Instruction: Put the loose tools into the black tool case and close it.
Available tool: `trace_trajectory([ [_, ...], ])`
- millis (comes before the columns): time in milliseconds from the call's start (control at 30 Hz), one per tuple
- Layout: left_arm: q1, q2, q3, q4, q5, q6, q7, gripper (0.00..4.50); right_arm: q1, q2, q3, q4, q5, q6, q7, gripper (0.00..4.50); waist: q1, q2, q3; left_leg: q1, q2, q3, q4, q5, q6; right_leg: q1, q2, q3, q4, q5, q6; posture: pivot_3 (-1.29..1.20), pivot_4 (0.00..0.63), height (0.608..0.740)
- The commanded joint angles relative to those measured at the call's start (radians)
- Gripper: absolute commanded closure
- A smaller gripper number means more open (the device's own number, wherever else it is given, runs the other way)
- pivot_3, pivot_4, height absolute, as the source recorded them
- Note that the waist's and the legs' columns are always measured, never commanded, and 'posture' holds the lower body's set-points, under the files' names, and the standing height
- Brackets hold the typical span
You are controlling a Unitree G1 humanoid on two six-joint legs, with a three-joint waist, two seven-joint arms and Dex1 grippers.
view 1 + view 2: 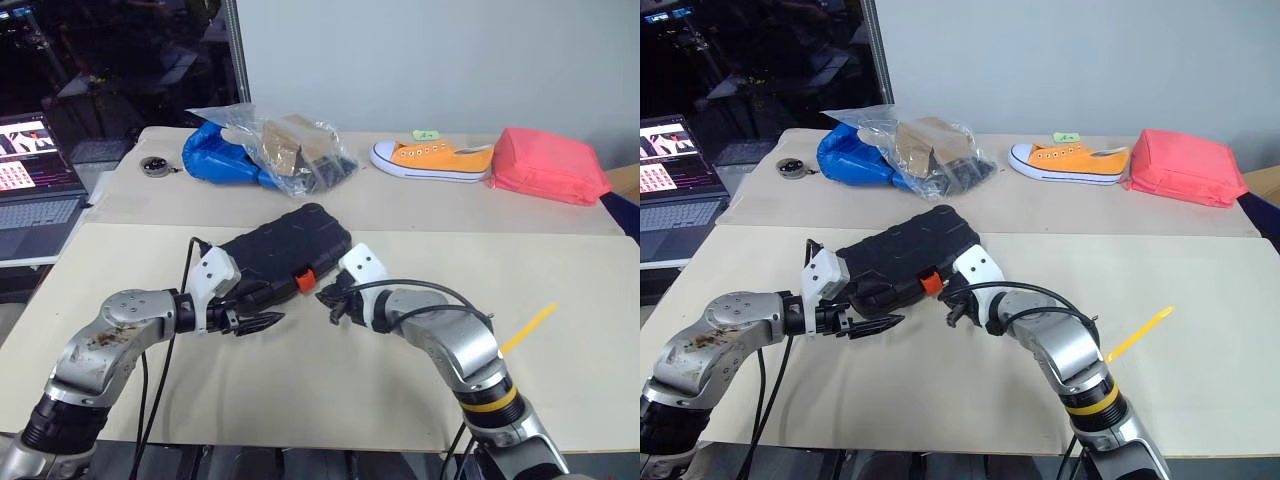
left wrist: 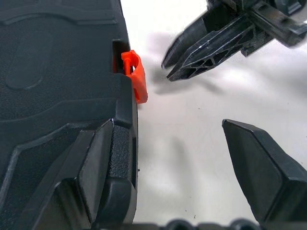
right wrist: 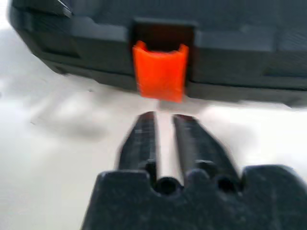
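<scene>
The black ribbed moulded-plastic tool case (image 1: 285,245) lies closed on the beige table (image 1: 330,390), its small orange latch (image 3: 159,71) facing the robot. The left gripper (image 1: 262,322) rests spread at the case's near edge. The right gripper (image 3: 164,139), fingers nearly closed, points at the latch just short of it.

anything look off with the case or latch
The black tool case lies shut but askew on the table, and its orange latch hangs down unfastened. Right gripper is nearly shut just short of it.
</scene>
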Motion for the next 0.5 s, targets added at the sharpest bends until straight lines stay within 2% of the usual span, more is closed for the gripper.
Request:
trace_trajectory([
  [33,0.014,-0.002,-0.025,0.031,0.029,0.012,0.005,0.63,-0.051,0.041,0.015,0.079,-0.025,-0.069,-0.02,4.43,0.001,0.0,0.0,0.0,0.0,0.0,0.0,0.0,0.0,0.0,0.0,0.0,0.0,0.0,0.0,0.0,0.15,0.74],
  [300,0.021,-0.015,-0.022,0.032,0.037,0.009,0.014,0.63,-0.102,0.095,0.018,0.221,-0.084,-0.215,-0.044,4.43,0.0,0.0,0.0,0.0,0.0,0.0,0.0,0.0,0.0,0.0,0.0,0.0,0.0,0.0,0.0,0.0,0.15,0.74],
  [500,0.026,-0.025,-0.021,0.035,0.042,0.003,0.024,0.63,-0.047,0.009,0.007,0.092,-0.023,-0.182,0.065,4.43,0.002,0.0,0.0,0.0,0.0,0.0,0.0,0.0,0.0,0.0,0.0,0.0,0.0,0.0,0.0,0.0,0.15,0.74],
])
